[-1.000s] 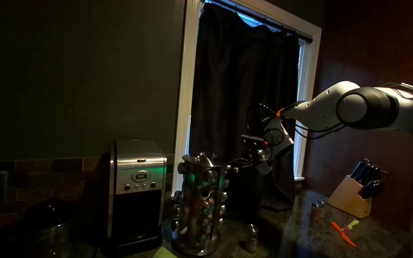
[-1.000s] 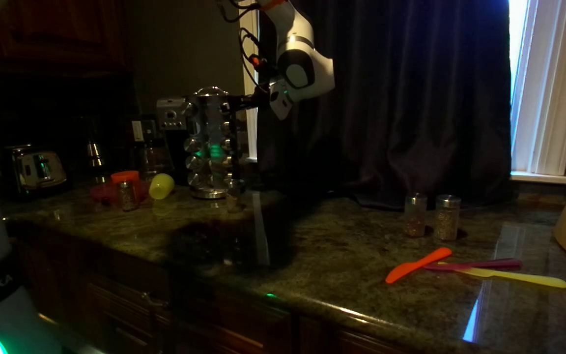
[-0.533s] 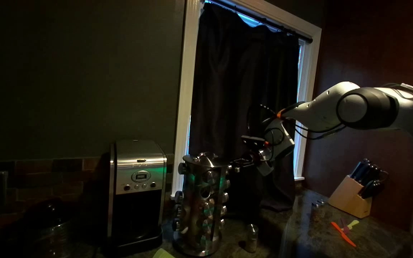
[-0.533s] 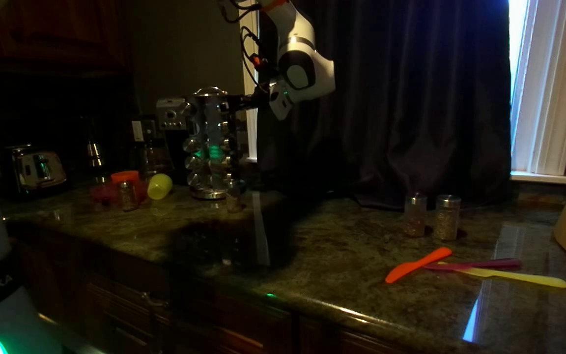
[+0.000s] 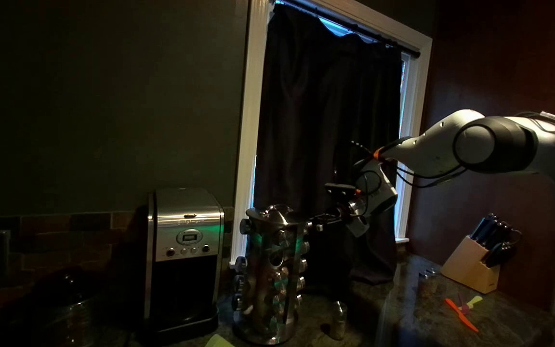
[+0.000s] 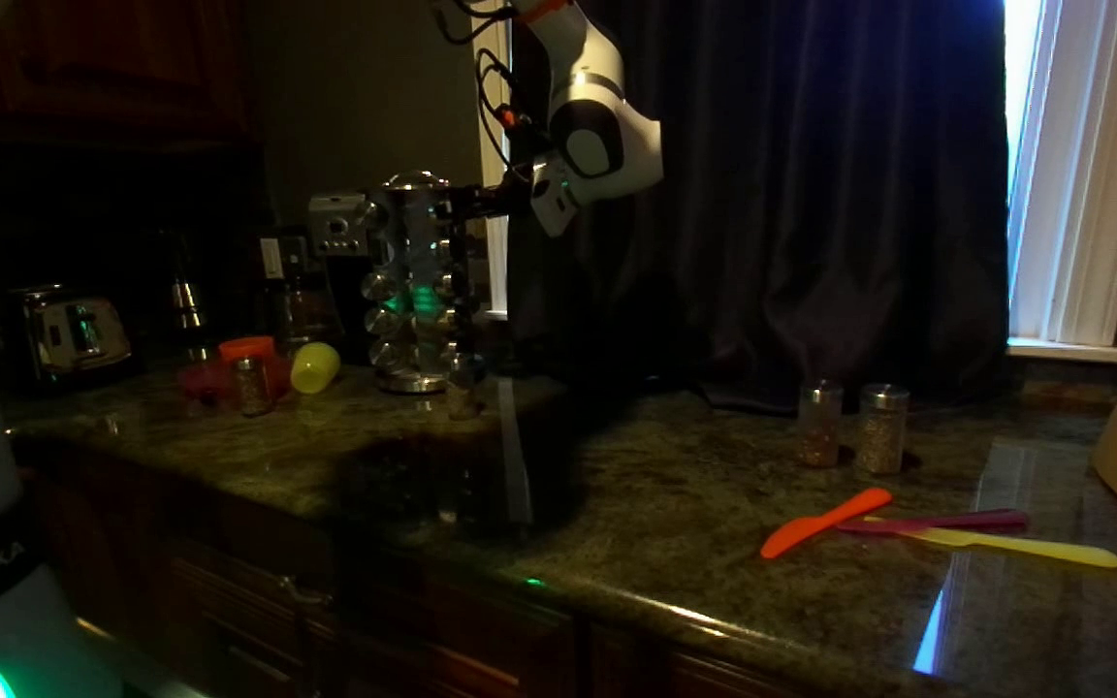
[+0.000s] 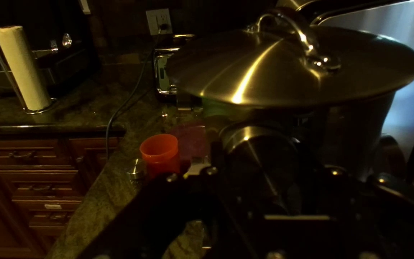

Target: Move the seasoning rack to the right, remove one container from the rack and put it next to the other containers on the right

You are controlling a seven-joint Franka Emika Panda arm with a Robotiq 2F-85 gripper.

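The seasoning rack (image 5: 270, 289), a round steel carousel of small jars, stands upright on the counter in both exterior views. Its domed steel top (image 7: 282, 77) fills the upper part of the wrist view. My gripper (image 5: 318, 222) reaches level into the rack's top row from the window side. In the wrist view its dark fingers flank one container's round steel lid (image 7: 247, 136) snugly; that jar's body is hidden inside the rack. Two glass containers, a reddish one (image 6: 818, 431) and a paler one (image 6: 882, 431), stand side by side on the right of the counter.
A loose jar (image 5: 338, 320) stands beside the rack's base, and another jar (image 6: 251, 388) by the orange cup (image 7: 160, 154). A yellow cup (image 6: 316, 368) lies near the rack. The coffee maker (image 5: 186, 221) is close behind. Plastic knives (image 6: 825, 523) and a knife block (image 5: 472, 270) sit rightward.
The arm has shifted very slightly away from the rack's middle. The rack has turned or slid a little with it, and the yellow cup has rolled slightly left.
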